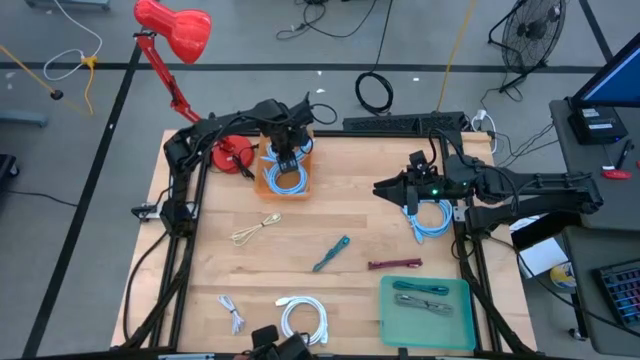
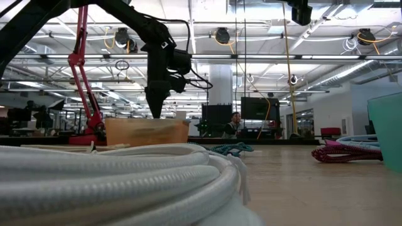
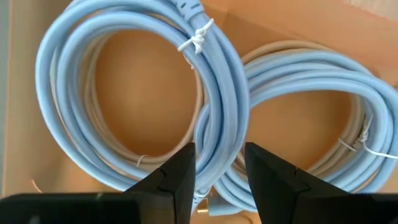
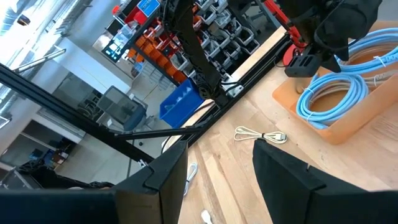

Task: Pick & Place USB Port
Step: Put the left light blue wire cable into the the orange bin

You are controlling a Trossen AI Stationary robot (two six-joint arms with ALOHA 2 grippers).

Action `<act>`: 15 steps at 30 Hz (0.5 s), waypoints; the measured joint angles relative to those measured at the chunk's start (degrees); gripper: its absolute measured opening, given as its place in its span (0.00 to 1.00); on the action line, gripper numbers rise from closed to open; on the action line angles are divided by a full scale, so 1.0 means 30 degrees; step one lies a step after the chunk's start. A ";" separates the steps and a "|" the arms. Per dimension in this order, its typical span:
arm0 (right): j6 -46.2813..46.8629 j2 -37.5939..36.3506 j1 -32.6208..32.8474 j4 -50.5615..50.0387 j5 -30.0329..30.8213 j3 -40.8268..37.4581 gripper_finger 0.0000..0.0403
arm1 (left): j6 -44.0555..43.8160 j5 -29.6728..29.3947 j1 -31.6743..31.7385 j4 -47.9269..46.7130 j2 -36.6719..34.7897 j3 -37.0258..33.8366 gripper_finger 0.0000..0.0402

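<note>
Pale-blue USB cable (image 3: 217, 106) coiled w/ white ties, in orange bin (image 1: 268, 181).

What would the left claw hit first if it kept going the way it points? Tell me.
Most likely the light blue cable coil lying in the orange bin. The left claw points straight down at the strands, its fingers open on either side of them; whether they already touch is unclear.

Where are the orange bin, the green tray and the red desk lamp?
orange bin (image 1: 266, 180): high view, left wall.
green tray (image 1: 392, 325): high view, bare floor near left rim.
red desk lamp (image 1: 185, 30): high view, shade.
</note>
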 joint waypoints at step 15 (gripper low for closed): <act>0.0007 0.0000 0.0000 -0.0005 0.0000 0.0000 0.42 | -0.0034 -0.0231 -0.0007 0.0733 -0.0022 -0.1647 0.03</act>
